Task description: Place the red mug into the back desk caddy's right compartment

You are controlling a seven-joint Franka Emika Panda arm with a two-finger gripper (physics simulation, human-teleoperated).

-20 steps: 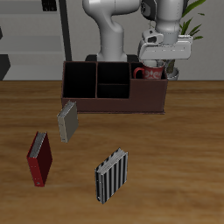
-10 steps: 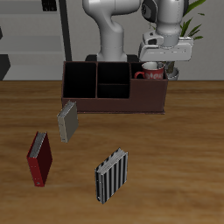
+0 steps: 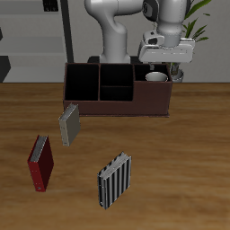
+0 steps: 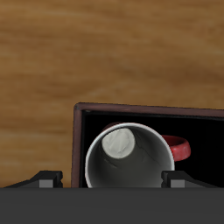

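A simulated office or study: wooden desk [image 3: 180,171], desk caddy [image 3: 115,94], books [image 3: 40,163], rear shelving [image 3: 36,36].

Two cameras: one wide in front of me, one on my wrist.

The exterior view looks from the front and above across the table [image 3: 180,162] toward my base. My wrist view stares straight down, close, into the back desk caddy [image 4: 105,112]. Both share the red mug [image 3: 156,77] [image 4: 127,157] in the caddy's end.

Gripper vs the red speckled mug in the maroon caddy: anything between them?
Nothing. In the wrist view the gripper hangs directly over the red speckled mug, which sits inside the dark maroon desk caddy; the gap between them is bare.
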